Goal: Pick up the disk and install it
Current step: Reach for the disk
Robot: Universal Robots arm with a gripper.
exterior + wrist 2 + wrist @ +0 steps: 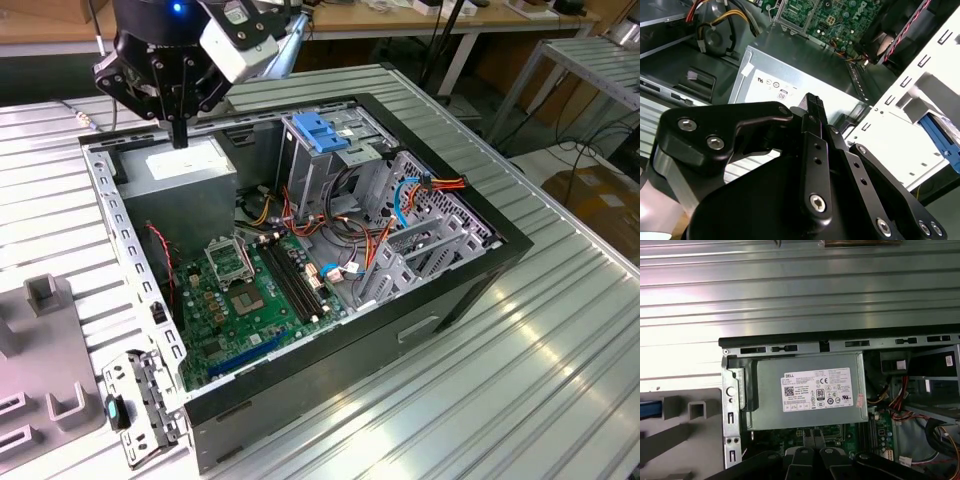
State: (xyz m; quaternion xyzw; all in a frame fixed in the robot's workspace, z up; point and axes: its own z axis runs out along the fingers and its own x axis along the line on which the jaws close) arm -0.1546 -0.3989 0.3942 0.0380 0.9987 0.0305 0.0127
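Disk with blue plastic side rails (650,409) sits well apart from the tool. In the first wrist view a blue edge of it lies on the pale grey block fixture (690,412) outside the case; it is cut off at the frame, so the rest of it cannot be made out.

The black two-finger gripper (180,140) hangs tips down, pressed together with nothing between them. In the second wrist view the paired fingers (813,107) meet in one narrow tip.

Directly under the tips is the grey sheet-metal power-supply box with a white sticker (185,170), set in the corner of the case at the exterior view's left. I cannot tell whether the tips touch its lid.

Around the box stands the open black-rimmed computer case (470,255), lying on its side. Its slotted bare-metal rear wall (125,240) is just beside the box.

Further in, the green motherboard (240,300) covers the floor of the case. Toward the exterior view's right, a grey metal drive cage topped by a blue plastic latch (318,130) stands among red, orange and blue cables (400,215).

The case rests on a ribbed aluminium table (520,390), and the grey fixture sits on that table at the exterior view's left.
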